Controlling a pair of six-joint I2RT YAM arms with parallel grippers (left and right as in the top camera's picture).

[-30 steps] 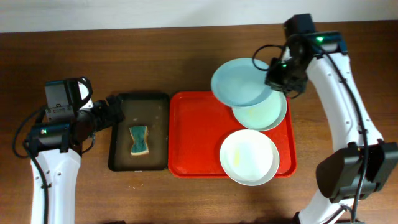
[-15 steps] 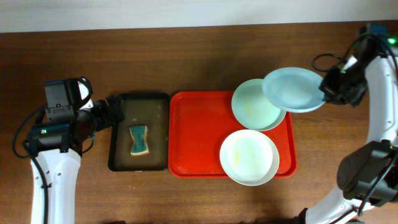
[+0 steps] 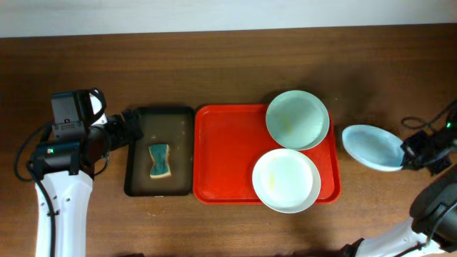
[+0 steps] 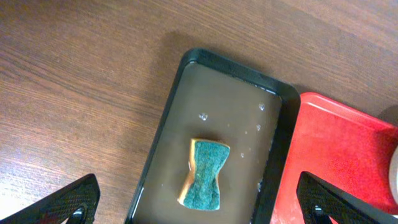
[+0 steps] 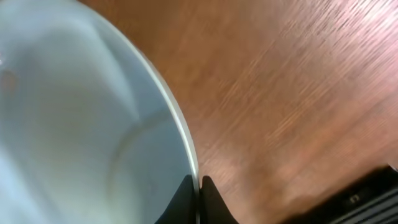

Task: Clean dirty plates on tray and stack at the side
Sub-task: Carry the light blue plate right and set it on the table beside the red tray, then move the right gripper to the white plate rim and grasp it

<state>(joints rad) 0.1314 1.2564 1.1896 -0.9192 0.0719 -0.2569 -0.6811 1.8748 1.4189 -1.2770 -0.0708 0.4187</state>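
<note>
The pale blue plate (image 3: 373, 146) is held tilted over the table right of the red tray (image 3: 225, 157). My right gripper (image 3: 408, 153) is shut on its rim; the right wrist view shows the fingers (image 5: 199, 193) pinching the plate's edge (image 5: 74, 112). The pale green plate (image 3: 297, 119) lies at the tray's far right corner. The white plate (image 3: 285, 180) lies at its near right, overlapping the rim. My left gripper (image 4: 199, 205) is open above the black tray (image 4: 161, 124).
The black tray (image 3: 136, 153) left of the red tray holds a green and yellow sponge (image 3: 159, 161), which also shows in the left wrist view (image 4: 205, 174). The red tray's left half (image 4: 336, 162) is bare.
My right gripper carried the blue plate off the green plate, rightward and toward the front, to a spot beside the tray. The left arm has not moved.
</note>
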